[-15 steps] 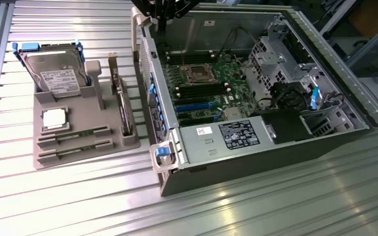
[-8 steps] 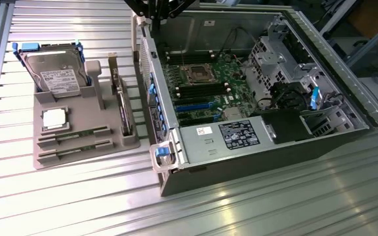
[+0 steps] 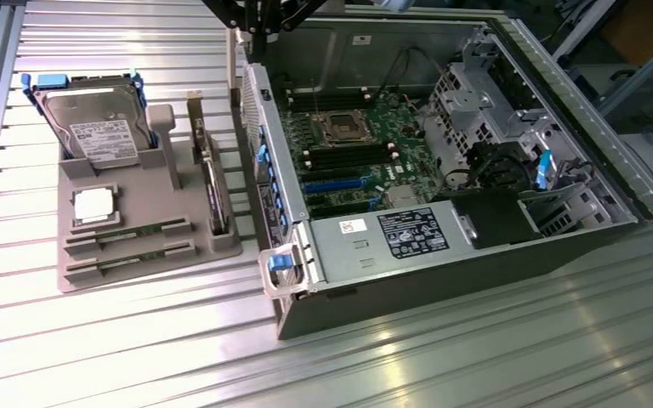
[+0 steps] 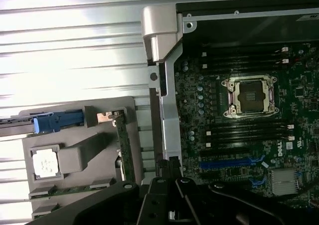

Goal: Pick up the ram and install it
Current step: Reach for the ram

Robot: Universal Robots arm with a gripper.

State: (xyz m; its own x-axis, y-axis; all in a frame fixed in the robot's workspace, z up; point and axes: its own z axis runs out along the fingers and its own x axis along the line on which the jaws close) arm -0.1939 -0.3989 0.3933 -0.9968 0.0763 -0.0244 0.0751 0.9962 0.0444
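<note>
While the fingers (image 4: pixel 187 200) are pressed together with nothing between them, they hang over the side wall of the open computer case (image 3: pixel 451 272), well apart from the ram (image 3: pixel 128 235). The ram lies low in a slot of the grey holder (image 3: pixel 133 285), with its twin (image 3: pixel 132 259) in the next slot just beside it.

Likely risks:
- Little of the stick's edge stands proud, so a pinch could slip.
- A pinch could catch the twin or the slot wall.
- The upright expansion card (image 3: pixel 211 178) stands near and could get clipped.
- A tilted stick could jam in the memory slots (image 4: pixel 249 130) by the CPU socket (image 4: pixel 249 96).

The bench (image 3: pixel 474 357) is ribbed metal with strong glare. Past its edge on the exterior view's right are frame bars and floor clutter, too blurred to tell apart.
</note>
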